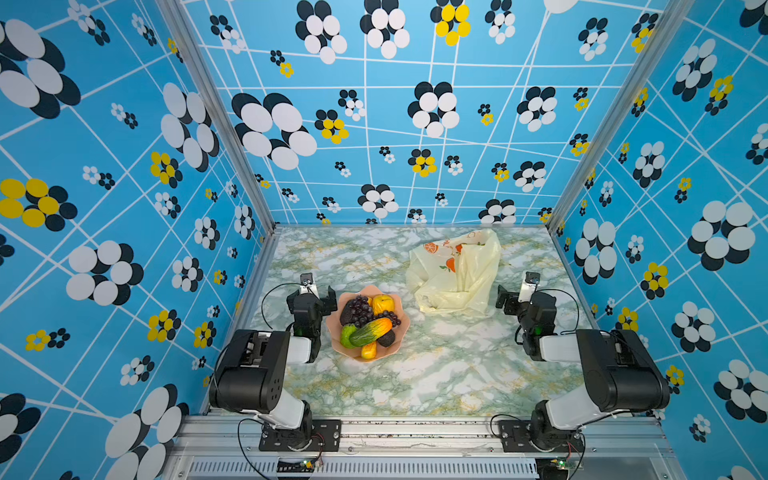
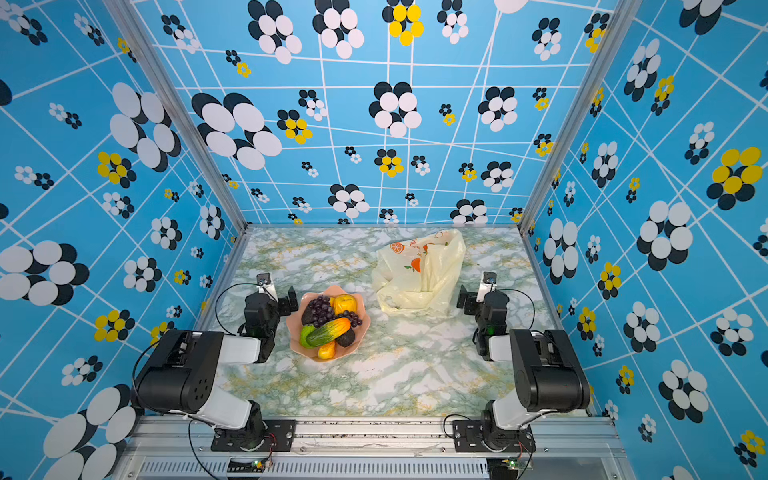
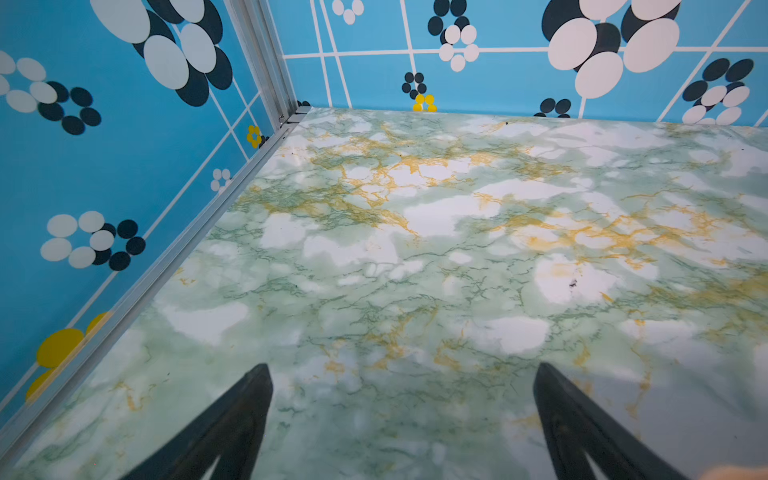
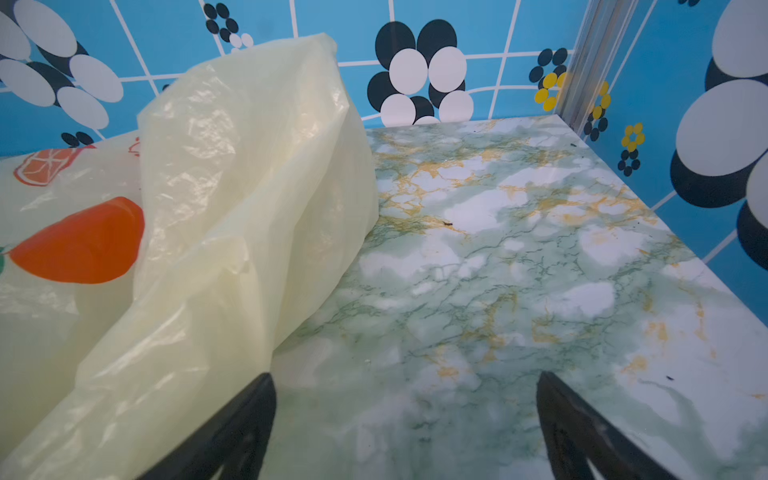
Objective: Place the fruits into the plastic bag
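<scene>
The fruits (image 1: pixel 368 322) lie heaped in a pink scalloped bowl (image 1: pixel 397 347) left of the table's middle: a dark purple grape bunch (image 1: pixel 361 309), a green-orange mango (image 1: pixel 371 331), a green lime (image 1: pixel 347 334), yellow pieces and dark bumpy ovals. The plastic bag (image 1: pixel 457 270), pale yellow with orange prints, lies crumpled behind and to the right of the bowl. My left gripper (image 1: pixel 311 293) hovers open just left of the bowl, over bare table (image 3: pixel 403 370). My right gripper (image 1: pixel 524 293) stands open beside the bag's right edge (image 4: pixel 405 378), holding nothing.
Blue flowered walls (image 1: pixel 374 124) close the table on the left, back and right. Metal rails (image 3: pixel 166 266) run along the table's edges. Both arm bases (image 1: pixel 299 434) are bolted to the front rail. Green marbled tabletop (image 1: pixel 436 374) shows in front of the bowl and bag.
</scene>
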Tool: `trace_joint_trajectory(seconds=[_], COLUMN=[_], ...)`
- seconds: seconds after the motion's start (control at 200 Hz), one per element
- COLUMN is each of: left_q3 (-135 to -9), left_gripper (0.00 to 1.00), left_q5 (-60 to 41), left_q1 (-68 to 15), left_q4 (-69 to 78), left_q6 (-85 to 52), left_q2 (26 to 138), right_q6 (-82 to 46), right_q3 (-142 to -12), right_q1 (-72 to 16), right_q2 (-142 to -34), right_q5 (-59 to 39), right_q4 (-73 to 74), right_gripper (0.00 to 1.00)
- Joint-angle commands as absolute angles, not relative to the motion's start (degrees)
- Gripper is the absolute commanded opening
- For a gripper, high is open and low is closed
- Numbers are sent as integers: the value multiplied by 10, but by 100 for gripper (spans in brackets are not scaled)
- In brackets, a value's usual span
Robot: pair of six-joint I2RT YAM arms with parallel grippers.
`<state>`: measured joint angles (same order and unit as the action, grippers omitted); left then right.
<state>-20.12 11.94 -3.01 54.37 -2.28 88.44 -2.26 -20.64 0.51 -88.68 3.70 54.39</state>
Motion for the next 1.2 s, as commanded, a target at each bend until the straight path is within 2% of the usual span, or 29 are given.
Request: trace_joint_trajectory(seconds=[0.0, 0.91, 1.195], left_q3=[-207, -208, -207], left_gripper=[99, 99, 99], left_q5=[116, 117, 118], left_q1=[-28, -28, -28], left_q4=[547, 547, 550], left_q6=[-20, -20, -19], left_q2=[886, 886, 885], right_q6=[-17, -18, -42], right_q3=[-218, -219, -214], right_q1=[8, 8, 7], right_q2=[-892, -893, -862], right_q5=[28, 29, 97], right_q4=[534, 533, 516], right_gripper=[99, 99, 99])
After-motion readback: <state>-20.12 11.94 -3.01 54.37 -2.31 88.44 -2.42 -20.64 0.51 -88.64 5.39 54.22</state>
